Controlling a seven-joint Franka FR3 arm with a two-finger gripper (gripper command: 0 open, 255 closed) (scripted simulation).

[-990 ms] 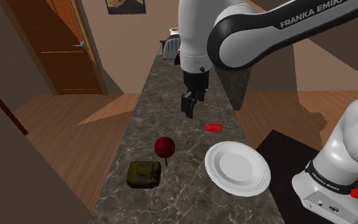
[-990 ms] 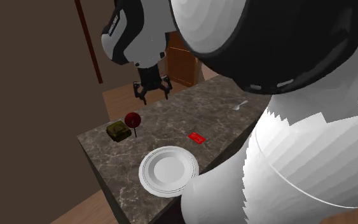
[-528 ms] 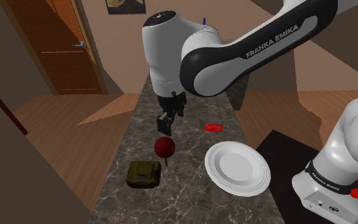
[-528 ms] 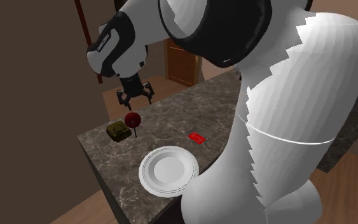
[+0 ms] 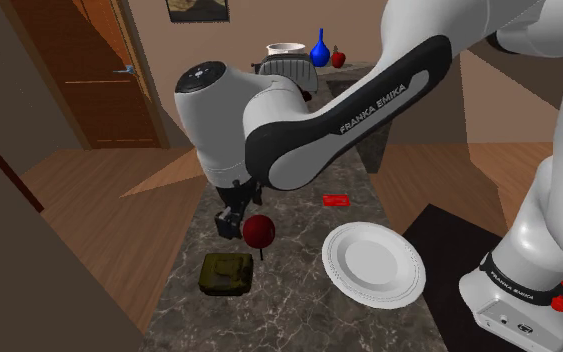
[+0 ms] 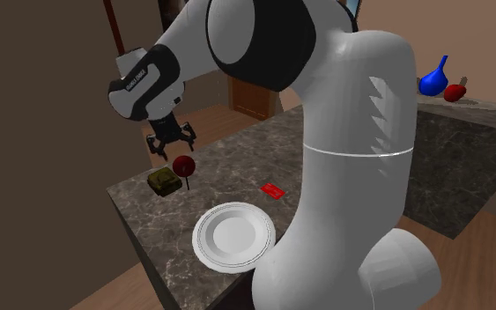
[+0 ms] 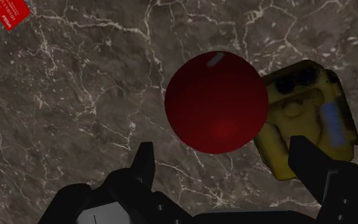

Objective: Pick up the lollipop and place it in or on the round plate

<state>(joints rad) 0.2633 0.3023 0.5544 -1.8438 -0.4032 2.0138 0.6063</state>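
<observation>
A: So, where is the red lollipop [image 5: 259,231]?

B: It sits on the dark marbled worktop [image 5: 289,300], just beside a little yellow-green box [image 5: 226,273]. The white round plate [image 5: 374,262] is near it, on the shoulder view's right.

A: And the end effector [image 7: 223,153]?

B: It hangs right over the lollipop. Its two black fingers stand apart and touch nothing.

Arm [image 5: 369,95] bent low, gripper [image 5: 231,222] pointing dwn, fingers [image 7: 144,164] apart, prob. empty.
</observation>
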